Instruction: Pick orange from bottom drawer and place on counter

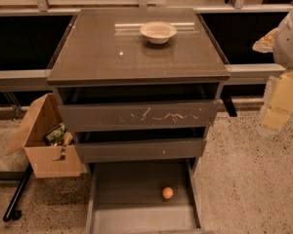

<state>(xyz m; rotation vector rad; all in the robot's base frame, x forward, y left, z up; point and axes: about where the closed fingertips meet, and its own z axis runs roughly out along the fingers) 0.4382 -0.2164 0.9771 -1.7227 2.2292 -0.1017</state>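
Observation:
The small orange (pixel 167 192) lies on the flat grey floor of the bottom drawer (pixel 132 204), right of the middle. That drawer is pulled open, as are the two above it. The counter (pixel 112 48) is the glossy grey-brown cabinet top. My gripper (pixel 282 103) hangs at the right edge of the view, beside the cabinet at a height above the counter top. It is well above and to the right of the orange and holds nothing that I can see.
A cream-white bowl (pixel 158 31) stands on the counter near its back edge. The scratched-front top drawer (pixel 139 115) and the middle drawer (pixel 140 149) overhang the back of the bottom drawer. An open cardboard box (pixel 48 145) with items sits on the floor at the left.

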